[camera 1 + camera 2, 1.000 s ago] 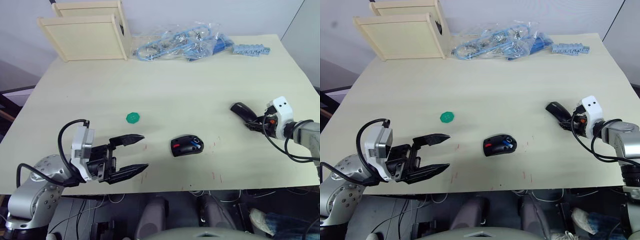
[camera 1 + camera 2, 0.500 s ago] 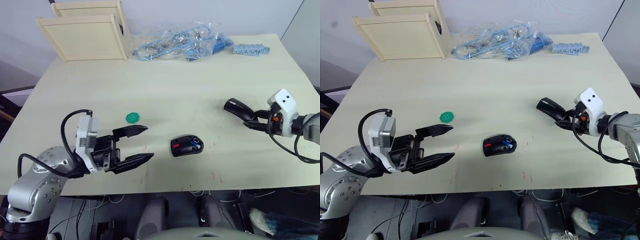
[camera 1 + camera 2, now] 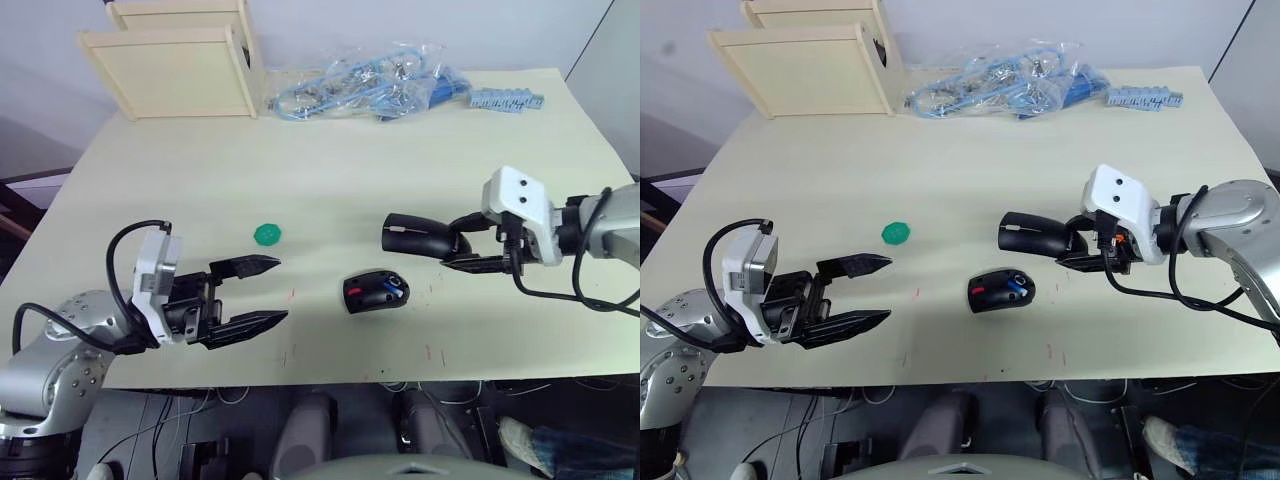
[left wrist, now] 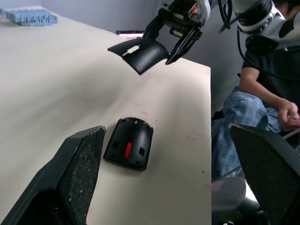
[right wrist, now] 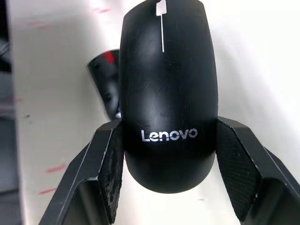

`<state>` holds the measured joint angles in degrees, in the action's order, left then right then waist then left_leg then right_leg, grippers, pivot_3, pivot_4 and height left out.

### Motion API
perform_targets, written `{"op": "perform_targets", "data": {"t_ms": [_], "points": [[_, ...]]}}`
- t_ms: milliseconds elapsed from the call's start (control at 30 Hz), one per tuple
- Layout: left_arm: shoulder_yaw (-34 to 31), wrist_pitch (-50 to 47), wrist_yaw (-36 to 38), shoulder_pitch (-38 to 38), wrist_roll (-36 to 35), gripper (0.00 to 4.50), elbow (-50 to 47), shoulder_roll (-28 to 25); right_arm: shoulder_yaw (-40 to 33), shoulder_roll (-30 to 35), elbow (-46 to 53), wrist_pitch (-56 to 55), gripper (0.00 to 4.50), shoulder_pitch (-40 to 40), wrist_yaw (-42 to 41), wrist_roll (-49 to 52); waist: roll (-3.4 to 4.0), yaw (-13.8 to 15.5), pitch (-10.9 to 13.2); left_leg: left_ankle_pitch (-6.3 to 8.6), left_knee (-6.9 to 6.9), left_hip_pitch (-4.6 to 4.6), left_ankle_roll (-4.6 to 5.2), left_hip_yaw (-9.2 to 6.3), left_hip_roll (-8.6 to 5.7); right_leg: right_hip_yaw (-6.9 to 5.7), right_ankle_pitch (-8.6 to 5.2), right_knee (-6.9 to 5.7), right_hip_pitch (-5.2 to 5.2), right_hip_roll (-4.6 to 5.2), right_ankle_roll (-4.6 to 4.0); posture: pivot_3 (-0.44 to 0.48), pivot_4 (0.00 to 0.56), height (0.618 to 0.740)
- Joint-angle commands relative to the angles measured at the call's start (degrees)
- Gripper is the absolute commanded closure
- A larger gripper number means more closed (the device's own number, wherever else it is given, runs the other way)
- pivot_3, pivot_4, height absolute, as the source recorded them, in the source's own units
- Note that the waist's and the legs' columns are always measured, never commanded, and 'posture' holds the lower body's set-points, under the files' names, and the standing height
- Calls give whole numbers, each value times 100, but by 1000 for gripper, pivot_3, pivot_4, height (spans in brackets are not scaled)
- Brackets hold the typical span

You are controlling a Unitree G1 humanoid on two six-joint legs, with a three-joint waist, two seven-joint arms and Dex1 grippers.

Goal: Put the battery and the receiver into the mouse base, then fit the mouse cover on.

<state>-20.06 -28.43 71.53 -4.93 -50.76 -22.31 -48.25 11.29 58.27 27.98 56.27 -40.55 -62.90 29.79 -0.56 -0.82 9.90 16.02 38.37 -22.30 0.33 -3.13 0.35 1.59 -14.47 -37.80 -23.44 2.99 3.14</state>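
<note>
Mouse cover (image 3: 418, 237) is pinched in the right claw (image 3: 468, 243), up in the air, just past the mouse base (image 3: 376, 292) on the bench (image 3: 340, 160). Something blue, maybe the battery, sits inside. Left claw (image 3: 250, 294) gapes wide, nearby.
</note>
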Motion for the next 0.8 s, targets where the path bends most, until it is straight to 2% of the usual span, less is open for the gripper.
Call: {"op": "perform_targets", "data": {"t_ms": [33,200,400,800], "points": [[-289,152,203,-140,37,0,-10,-97,514,1,-59,25,2068,-631,-363,-161,0,-11,0,0,1,-11,0,-2,0,-2,0,-2,-12,0,0,0,150,740],[-398,209,317,-311,85,0,22,-98,1405,-273,-348,-93,2068,-1313,-640,-615,1,-9,1,0,0,-24,-1,-11,1,-10,1,-2,-23,0,-2,0,150,740],[-477,333,473,-475,239,0,181,-92,2051,-560,-665,-442,2068,-1494,-803,-1201,0,-5,2,0,3,-35,-1,-20,-4,-19,1,1,-24,9,-1,0,150,740],[-689,523,642,-899,336,0,163,-39,2559,-1049,-962,-585,2068,-1399,-869,-1859,3,-14,3,-1,2,-35,-2,-25,-4,-25,2,-3,-25,8,-3,0,150,740]]}}
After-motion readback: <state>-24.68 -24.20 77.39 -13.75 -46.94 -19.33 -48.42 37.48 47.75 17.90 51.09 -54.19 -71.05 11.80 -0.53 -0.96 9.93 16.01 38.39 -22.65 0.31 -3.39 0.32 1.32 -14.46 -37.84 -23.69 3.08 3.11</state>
